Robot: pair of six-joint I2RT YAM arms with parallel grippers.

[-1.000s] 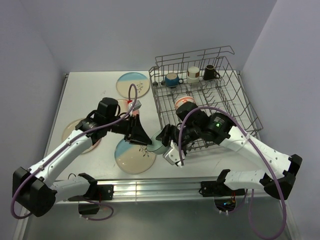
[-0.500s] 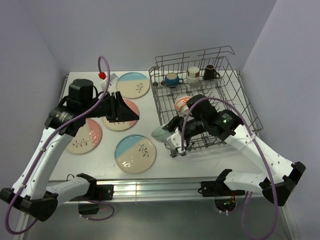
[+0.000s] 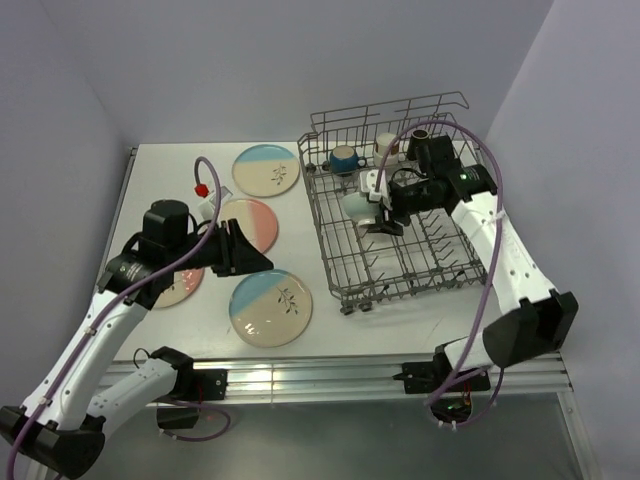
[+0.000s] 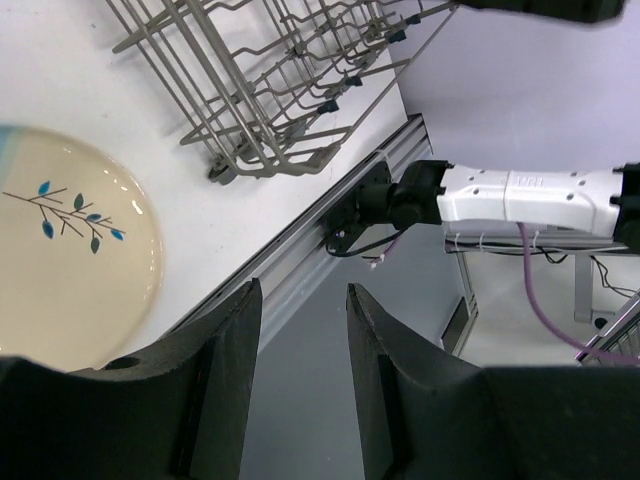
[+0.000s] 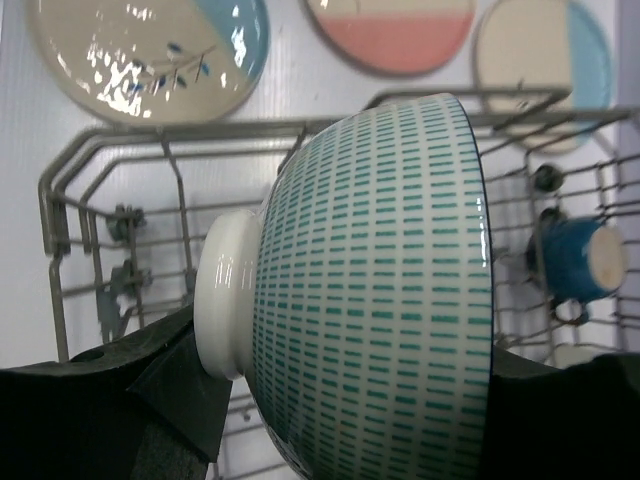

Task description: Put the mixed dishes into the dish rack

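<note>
dish rack (image 3: 322, 225) on right half of table (image 3: 160, 170), four plates on left half. far plate (image 3: 266, 170) just left of rack's far corner; middle plate (image 3: 262, 222) before it, partly under left gripper (image 3: 255, 258); left plate (image 3: 185, 288) further left, partly under left arm (image 3: 150, 272); near plate (image 3: 271, 307) nearest front edge, beside rack's near-left corner. row along rack's far end: left mug (image 3: 344, 158), cup (image 3: 387, 147), right mug (image 3: 421, 142). bowl (image 3: 355, 207) gripped by right gripper (image 3: 375, 208), over rack, just before left mug
</note>
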